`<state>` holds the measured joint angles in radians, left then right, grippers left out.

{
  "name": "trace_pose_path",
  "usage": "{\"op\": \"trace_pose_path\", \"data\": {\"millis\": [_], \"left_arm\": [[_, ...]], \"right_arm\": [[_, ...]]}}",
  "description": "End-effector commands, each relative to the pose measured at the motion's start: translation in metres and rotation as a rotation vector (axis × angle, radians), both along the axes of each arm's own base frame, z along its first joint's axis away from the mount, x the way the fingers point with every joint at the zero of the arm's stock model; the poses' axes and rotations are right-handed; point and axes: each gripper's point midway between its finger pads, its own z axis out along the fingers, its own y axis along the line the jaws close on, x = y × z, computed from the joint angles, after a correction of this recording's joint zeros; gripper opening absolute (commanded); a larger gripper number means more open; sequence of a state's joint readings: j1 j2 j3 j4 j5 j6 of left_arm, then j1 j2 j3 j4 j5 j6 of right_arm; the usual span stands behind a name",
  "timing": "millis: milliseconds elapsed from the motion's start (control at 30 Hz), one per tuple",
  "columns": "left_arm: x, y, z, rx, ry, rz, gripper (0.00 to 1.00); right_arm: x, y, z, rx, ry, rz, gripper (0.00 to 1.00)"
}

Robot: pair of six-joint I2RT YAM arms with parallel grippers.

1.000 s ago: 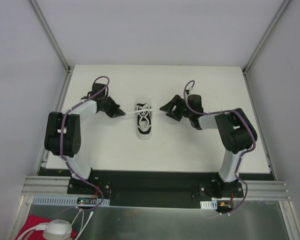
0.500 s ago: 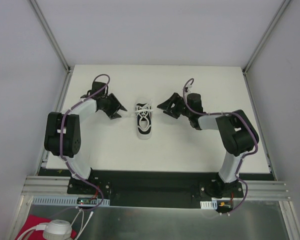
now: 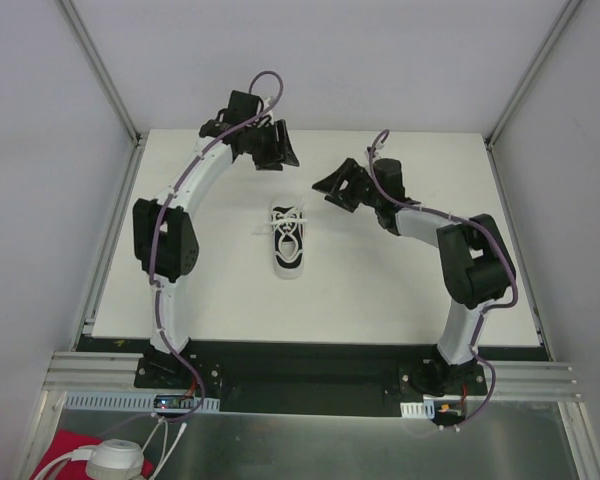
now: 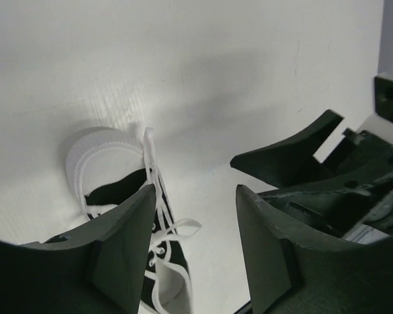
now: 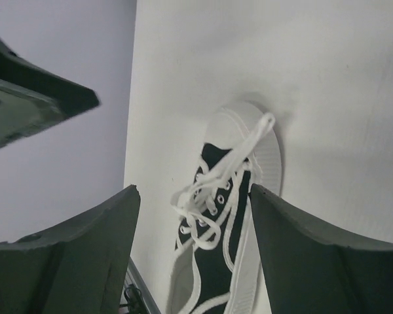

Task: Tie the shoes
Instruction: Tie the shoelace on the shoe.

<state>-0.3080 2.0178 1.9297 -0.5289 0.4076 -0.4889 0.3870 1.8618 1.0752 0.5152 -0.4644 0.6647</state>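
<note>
Middle of the white table [image 3: 410, 290]: one black sneaker [image 3: 289, 243], toe toward the far edge, white laces [image 3: 286, 219] loose over the tongue. Left gripper [image 3: 283, 158] beyond the toe near the far edge, well apart from it, jaws spread, empty. Right gripper [image 3: 323, 196] near the toe's right side, not touching, jaws wide, empty.

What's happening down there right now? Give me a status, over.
Left gripper and right gripper: jaws open, both empty, off the shoe. Shoe flat on table, laces in loose tangle. Nothing blocking it.
</note>
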Motion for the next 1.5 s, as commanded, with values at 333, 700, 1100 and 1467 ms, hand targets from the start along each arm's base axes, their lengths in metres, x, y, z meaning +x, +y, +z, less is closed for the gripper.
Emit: {"op": "trace_pose_path", "data": {"millis": [333,700,1100,1467], "left_arm": [[-0.035,-0.008,-0.086,0.263,0.22,-0.301,0.56],[-0.049,-0.019,-0.104,0.252,0.282,-0.372,0.52],[-0.05,-0.024,-0.115,0.26,0.302,-0.375,0.32],[-0.049,-0.017,-0.109,0.297,0.288,-0.339,0.0]], "right_arm": [[0.025,-0.042,-0.007,-0.016,0.044,-0.093,0.71],[0.019,-0.045,-0.017,-0.024,0.064,-0.092,0.71],[0.015,-0.044,-0.016,-0.019,0.055,-0.078,0.71],[-0.012,-0.009,0.009,0.027,-0.028,0.127,0.71]]}}
